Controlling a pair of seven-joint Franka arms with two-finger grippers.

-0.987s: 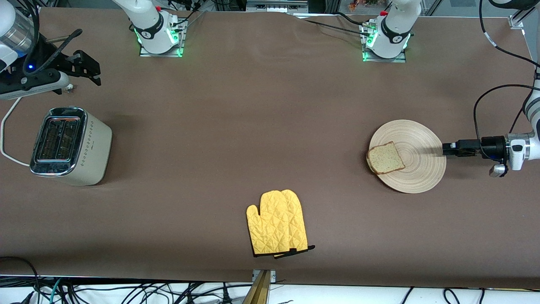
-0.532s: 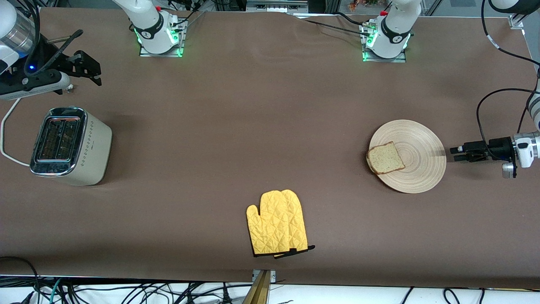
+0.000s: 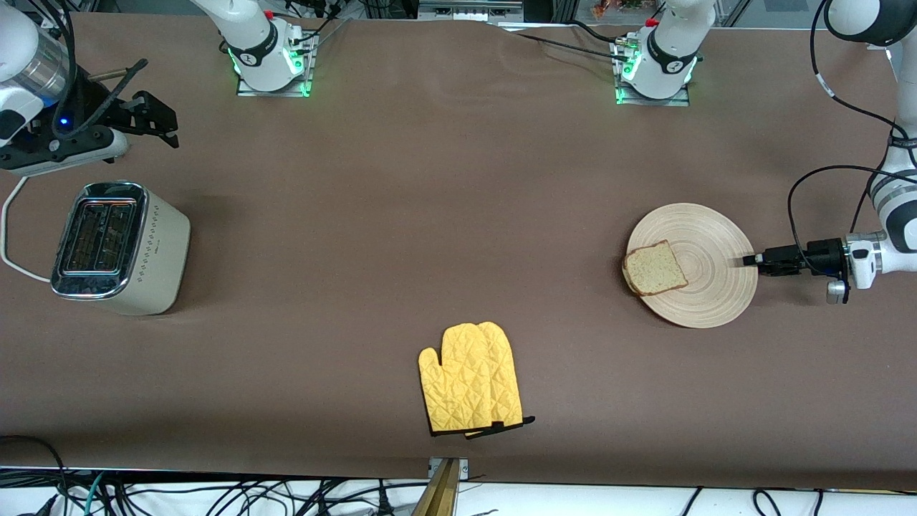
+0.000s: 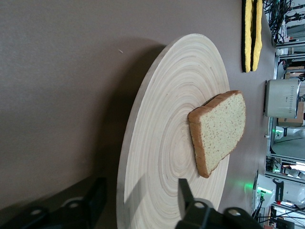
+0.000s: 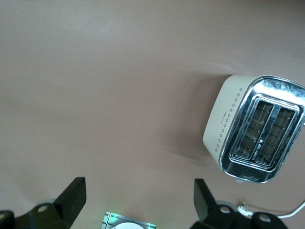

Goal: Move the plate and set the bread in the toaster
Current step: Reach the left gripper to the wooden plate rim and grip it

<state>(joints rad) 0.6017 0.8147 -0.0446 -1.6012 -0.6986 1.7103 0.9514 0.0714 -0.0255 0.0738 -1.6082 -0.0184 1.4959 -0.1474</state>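
Note:
The pale wooden plate (image 3: 716, 290) lies toward the left arm's end of the table. The bread (image 3: 654, 269) lies flat on it, at the rim toward the toaster. My left gripper (image 3: 749, 260) is low at the plate's rim toward the left arm's end. In the left wrist view the gripper (image 4: 139, 188) is open, with one finger over the plate (image 4: 162, 143) and one outside its rim, short of the bread (image 4: 221, 131). The cream toaster (image 3: 118, 247) stands at the right arm's end, slots empty. My right gripper (image 3: 154, 118) hangs open and empty above the table beside the toaster (image 5: 255, 126).
Yellow quilted oven mitts (image 3: 469, 376) lie stacked near the front edge at mid-table, also seen in the left wrist view (image 4: 251, 33). The toaster's white cord (image 3: 8, 236) loops off the table's end. The arm bases (image 3: 269, 57) stand along the back edge.
My left gripper drew back from the plate, then came in again to its rim. My right gripper drifted slightly. Plate, bread and toaster have not moved.

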